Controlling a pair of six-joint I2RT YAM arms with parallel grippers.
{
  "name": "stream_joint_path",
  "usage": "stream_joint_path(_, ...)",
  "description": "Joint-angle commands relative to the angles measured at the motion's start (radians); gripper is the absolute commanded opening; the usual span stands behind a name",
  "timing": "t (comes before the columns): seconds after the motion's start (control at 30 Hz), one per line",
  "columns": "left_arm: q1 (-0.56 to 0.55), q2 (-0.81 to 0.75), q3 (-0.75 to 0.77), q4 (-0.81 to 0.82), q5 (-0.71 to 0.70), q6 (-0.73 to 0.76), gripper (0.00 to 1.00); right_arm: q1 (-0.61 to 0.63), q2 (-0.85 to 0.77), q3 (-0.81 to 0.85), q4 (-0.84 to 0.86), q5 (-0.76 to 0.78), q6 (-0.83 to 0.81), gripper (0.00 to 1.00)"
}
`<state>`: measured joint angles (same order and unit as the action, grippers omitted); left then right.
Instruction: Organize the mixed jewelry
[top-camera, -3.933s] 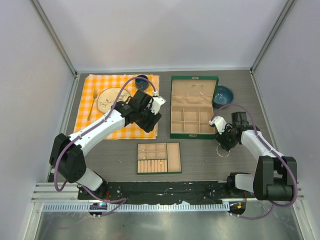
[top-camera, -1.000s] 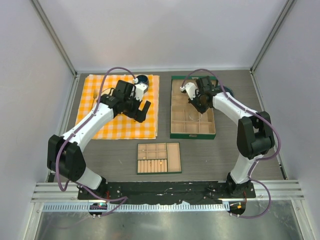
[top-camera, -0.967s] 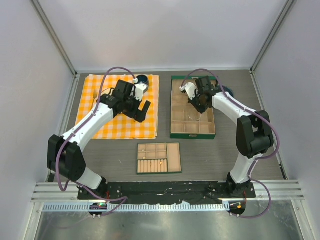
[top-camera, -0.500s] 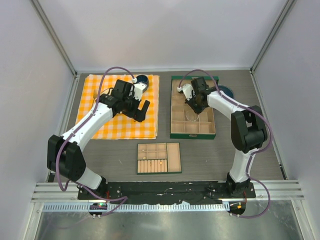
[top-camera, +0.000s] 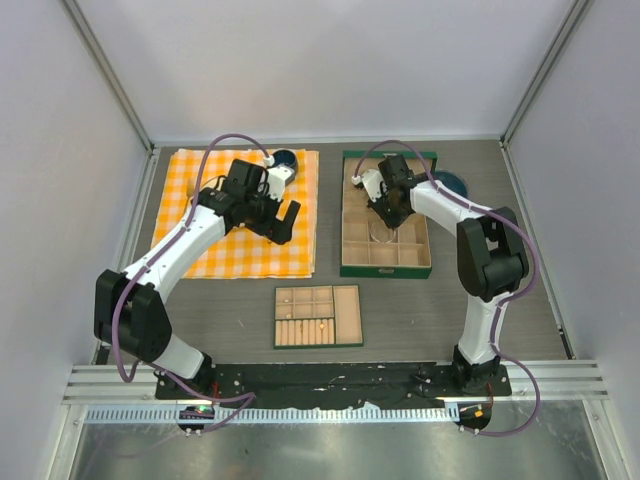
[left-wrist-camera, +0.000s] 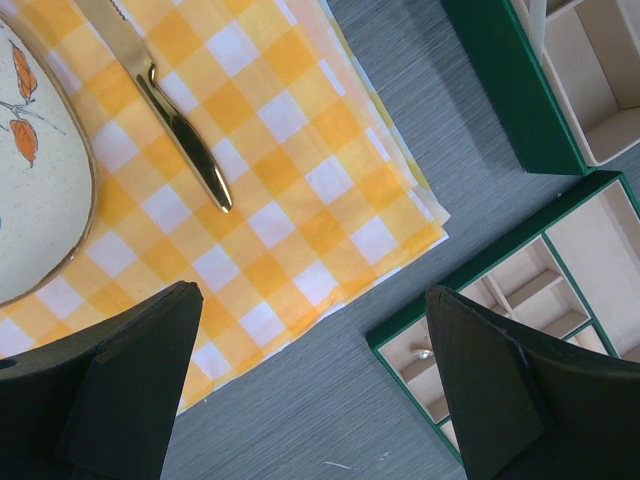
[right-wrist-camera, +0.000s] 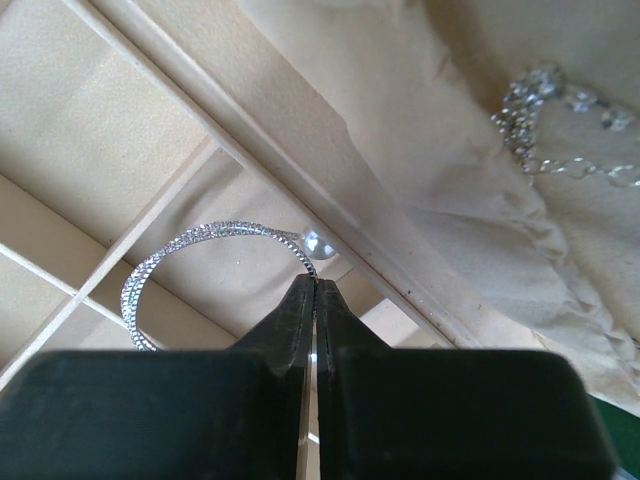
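Your right fingers (right-wrist-camera: 293, 318) were clenched on the silver bracelet (right-wrist-camera: 200, 234), its loop lying in a compartment of the green box (top-camera: 355, 232) at 1 o'clock on the surface (top-camera: 440, 300). Your left fingers (left-wrist-camera: 130, 372) hung released over the checked cloth (top-camera: 250, 256) at 10 o'clock.

Bright silver metal with a fine glittering texture on the bracelet (right-wrist-camera: 215, 230), capped by a glossy pale bead (right-wrist-camera: 317, 243). Shiny metal links on the chain (right-wrist-camera: 545, 120). Matt, suede-like tan lining in the box (right-wrist-camera: 90, 110), creased soft fabric on its pouch (right-wrist-camera: 400, 130). Woven matt checked cloth (left-wrist-camera: 290, 200); polished gold-toned metal knife (left-wrist-camera: 185, 150); glazed plate (left-wrist-camera: 45, 200); matt, finely grained grey table (left-wrist-camera: 300, 420).
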<state>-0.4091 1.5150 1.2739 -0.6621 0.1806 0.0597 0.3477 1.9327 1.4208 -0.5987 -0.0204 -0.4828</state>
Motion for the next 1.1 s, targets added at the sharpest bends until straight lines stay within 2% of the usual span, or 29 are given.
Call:
stream_joint_path(0.0,0.007,-0.032,-0.002,0.03,0.03,-0.004,1.0,0.0,0.005,0.047,0.071,0.017,0.003,0.04)
stream_joint_path(0.27,0.009,-0.035,-0.002,0.024,0.04,-0.008,1.0,0.0,-0.021,0.043,0.069,0.071,-0.004,0.04)
stream_joint_path(0.6,0.009,-0.036,-0.002,0.021,0.059,-0.014,1.0,0.0,-0.035,0.032,0.059,0.091,0.001,0.24)
stream_joint_path(1.07,0.009,-0.036,-0.004,0.012,0.065,-0.009,1.0,0.0,-0.049,0.05,0.047,0.082,0.016,0.29)
